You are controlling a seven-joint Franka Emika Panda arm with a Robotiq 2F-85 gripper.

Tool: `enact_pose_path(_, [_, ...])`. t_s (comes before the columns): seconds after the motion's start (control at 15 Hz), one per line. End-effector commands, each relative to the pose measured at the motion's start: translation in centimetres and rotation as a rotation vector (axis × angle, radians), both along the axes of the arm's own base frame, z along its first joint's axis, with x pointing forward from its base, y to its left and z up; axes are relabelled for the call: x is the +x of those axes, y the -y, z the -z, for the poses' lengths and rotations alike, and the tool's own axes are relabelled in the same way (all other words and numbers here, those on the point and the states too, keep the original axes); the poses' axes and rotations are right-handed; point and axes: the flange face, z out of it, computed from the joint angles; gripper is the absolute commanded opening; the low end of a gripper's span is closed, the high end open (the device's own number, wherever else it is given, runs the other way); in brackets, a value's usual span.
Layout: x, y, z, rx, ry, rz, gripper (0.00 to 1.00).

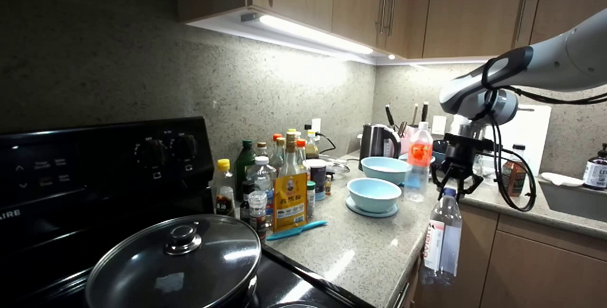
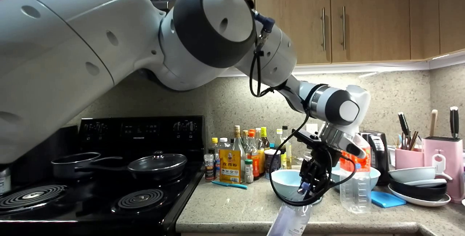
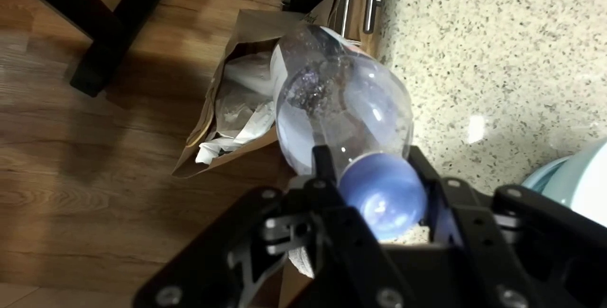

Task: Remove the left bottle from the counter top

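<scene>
A clear plastic bottle with a blue cap (image 1: 443, 241) hangs from my gripper (image 1: 449, 194), past the front edge of the grey speckled counter top (image 1: 341, 246). Its base is lower than the worktop. In an exterior view the bottle (image 2: 290, 221) hangs tilted and its lower end is cut off by the frame. In the wrist view my gripper (image 3: 369, 156) has its fingers on both sides of the bottle's cap. The bottle body (image 3: 351, 99) is seen from above, over the gap between the counter top (image 3: 488, 52) and the floor.
An open brown paper bag (image 3: 251, 28) stands on the wooden floor below the bottle. A large bottle with a red-orange label (image 1: 419, 156), light blue bowls (image 1: 373, 194) and several condiment bottles stand on the counter. A lidded pan (image 1: 180, 256) sits on the black stove.
</scene>
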Motion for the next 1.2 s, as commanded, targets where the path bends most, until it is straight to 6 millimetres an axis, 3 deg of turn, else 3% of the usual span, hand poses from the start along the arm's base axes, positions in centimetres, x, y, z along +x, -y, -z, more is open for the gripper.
enact_pose_path(0.0, [-2.4, 0.4, 0.7, 0.039, -0.032, 0.064, 0.14])
enact_pose_path(0.6, [-6.0, 0.6, 3.7, 0.070, -0.174, 0.095, 0.14])
enact_pose_path(0.8, [-5.4, -0.4, 2.5, 0.119, -0.150, 0.058, 0.14])
enact_pose_path(0.87, [-4.9, 0.7, 4.5, 0.083, -0.158, 0.062, 0.39])
enact_pose_path(1.0, [-4.7, 0.1, 3.8, 0.091, -0.151, 0.051, 0.39])
enact_pose_path(1.07, [-4.6, 0.0, 3.5, 0.093, -0.148, 0.049, 0.14])
enact_pose_path(1.13, [-4.2, 0.5, 3.7, 0.078, -0.133, 0.045, 0.14])
